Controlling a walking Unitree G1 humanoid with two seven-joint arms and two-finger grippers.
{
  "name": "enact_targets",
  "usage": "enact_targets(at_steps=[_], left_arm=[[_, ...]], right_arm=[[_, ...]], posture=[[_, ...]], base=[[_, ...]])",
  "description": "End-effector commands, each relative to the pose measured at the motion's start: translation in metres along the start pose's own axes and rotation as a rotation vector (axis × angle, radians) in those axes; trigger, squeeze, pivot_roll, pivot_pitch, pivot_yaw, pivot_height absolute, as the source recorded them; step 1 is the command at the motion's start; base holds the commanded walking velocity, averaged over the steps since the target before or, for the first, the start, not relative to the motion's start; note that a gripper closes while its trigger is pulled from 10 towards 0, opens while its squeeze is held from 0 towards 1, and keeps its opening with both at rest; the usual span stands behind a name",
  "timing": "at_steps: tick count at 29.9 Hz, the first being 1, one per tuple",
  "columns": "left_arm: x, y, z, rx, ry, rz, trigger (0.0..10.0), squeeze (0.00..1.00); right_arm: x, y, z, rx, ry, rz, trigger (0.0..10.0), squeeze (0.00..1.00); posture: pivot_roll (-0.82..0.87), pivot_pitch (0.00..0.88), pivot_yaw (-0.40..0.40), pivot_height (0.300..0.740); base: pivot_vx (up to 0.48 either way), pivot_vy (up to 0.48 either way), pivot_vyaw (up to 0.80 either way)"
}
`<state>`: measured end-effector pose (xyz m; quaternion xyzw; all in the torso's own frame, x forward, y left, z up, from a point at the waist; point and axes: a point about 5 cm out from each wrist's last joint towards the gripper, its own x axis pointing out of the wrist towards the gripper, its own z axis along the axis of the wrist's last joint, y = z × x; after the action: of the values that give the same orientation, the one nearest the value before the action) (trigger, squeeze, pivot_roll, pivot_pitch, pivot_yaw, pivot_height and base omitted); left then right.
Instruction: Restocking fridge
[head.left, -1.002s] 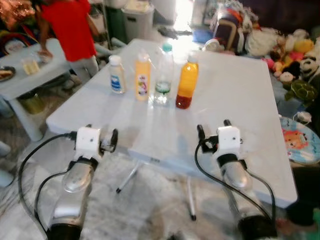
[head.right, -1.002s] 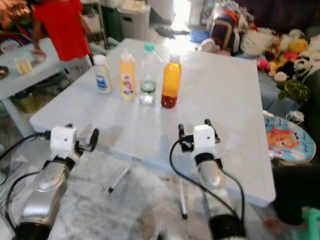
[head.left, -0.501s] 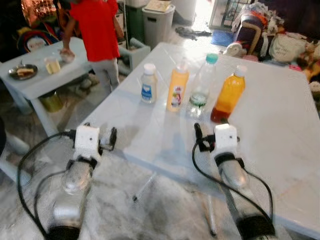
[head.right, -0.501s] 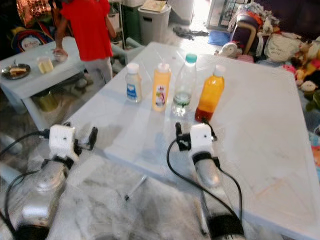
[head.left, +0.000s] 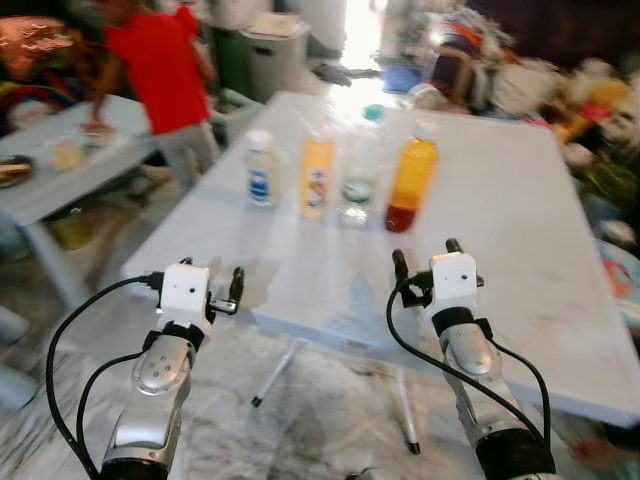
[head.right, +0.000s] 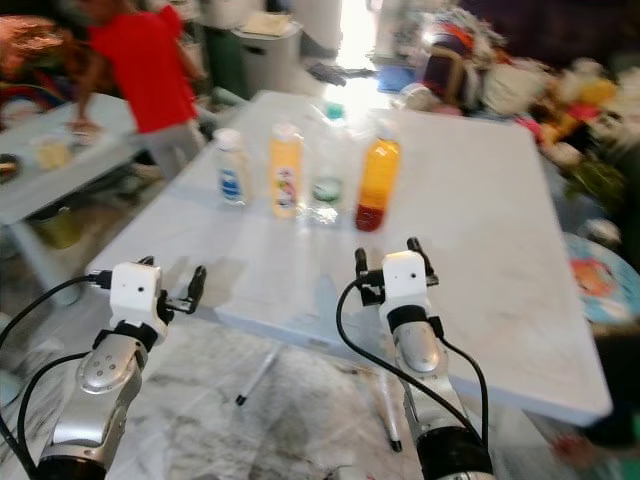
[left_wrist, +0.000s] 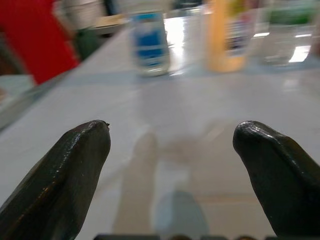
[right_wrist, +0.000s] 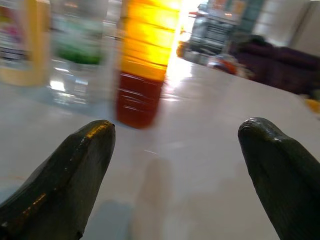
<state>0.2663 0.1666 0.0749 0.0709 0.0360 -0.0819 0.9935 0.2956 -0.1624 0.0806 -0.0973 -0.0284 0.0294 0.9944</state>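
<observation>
Bottles, four of them, stand in a row on the pale table (head.left: 520, 200) ahead of you, toward its far side. From your left: a small white bottle with a blue label (head.left: 260, 168), a yellow bottle with a printed label (head.left: 317, 178), a clear water bottle with a green cap (head.left: 358, 172), and an orange juice bottle (head.left: 408, 184) whose lowest part is dark red. They stand upright, close beside each other but apart. The head views are blurred, so you cannot read any label, and the clear bottle's outline almost melts into the glare behind it.

Your right gripper (head.left: 426, 260) hovers over the table's near part, pointing at the orange juice bottle, fingers spread wide and holding nothing. In the right wrist view the juice bottle (right_wrist: 145, 60) shows between the two black fingers (right_wrist: 65, 170), its top cut off by the frame.

Your left gripper (head.left: 212, 283) sits at the table's near left edge, fingers also wide apart and empty. The left wrist view shows the white bottle (left_wrist: 149, 42) far ahead, blurred and cropped at the top.

Beyond the table a person in a red shirt (head.left: 155, 65) leans over a lower table (head.left: 50, 185). Soft toys (head.left: 575, 95) lie in a smeared heap on the right.
</observation>
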Motion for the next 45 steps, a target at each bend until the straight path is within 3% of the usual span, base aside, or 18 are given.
enact_targets(at_steps=[1,13,24,36,41,45], left_arm=[[-0.003,0.004,0.000,0.007,0.006,-0.001,10.0,0.00],[-0.006,0.006,0.002,0.007,0.014,0.004,10.0,0.00],[-0.009,0.011,0.004,0.029,0.029,-0.005,10.0,0.00],[-0.018,0.015,0.003,0.050,0.052,-0.018,10.0,0.00],[-0.024,0.018,0.003,0.057,0.063,-0.018,10.0,0.00],[-0.024,0.022,0.008,0.040,0.040,-0.011,10.0,0.00]], right_arm=[[0.009,-0.003,0.013,0.004,-0.051,-0.011,10.0,0.00],[0.030,-0.011,0.055,-0.043,-0.203,-0.011,10.0,0.00],[0.054,-0.031,0.093,-0.059,-0.304,-0.024,10.0,0.00],[0.073,-0.041,0.114,-0.053,-0.332,0.018,10.0,0.00],[0.080,-0.036,0.123,-0.031,-0.352,0.052,10.0,0.00],[0.073,-0.031,0.120,0.017,-0.356,0.030,10.0,0.00]], posture=[[0.01,0.000,-0.011,0.740],[0.03,0.000,0.009,0.740],[0.05,0.001,0.026,0.740],[0.09,0.026,0.041,0.740],[0.10,0.041,0.050,0.740],[0.11,0.037,0.046,0.740]], base=[[0.000,0.000,0.00],[0.000,0.000,0.00],[0.000,0.000,0.00],[0.000,0.000,0.00],[0.000,0.000,0.00],[0.000,0.000,0.00]])
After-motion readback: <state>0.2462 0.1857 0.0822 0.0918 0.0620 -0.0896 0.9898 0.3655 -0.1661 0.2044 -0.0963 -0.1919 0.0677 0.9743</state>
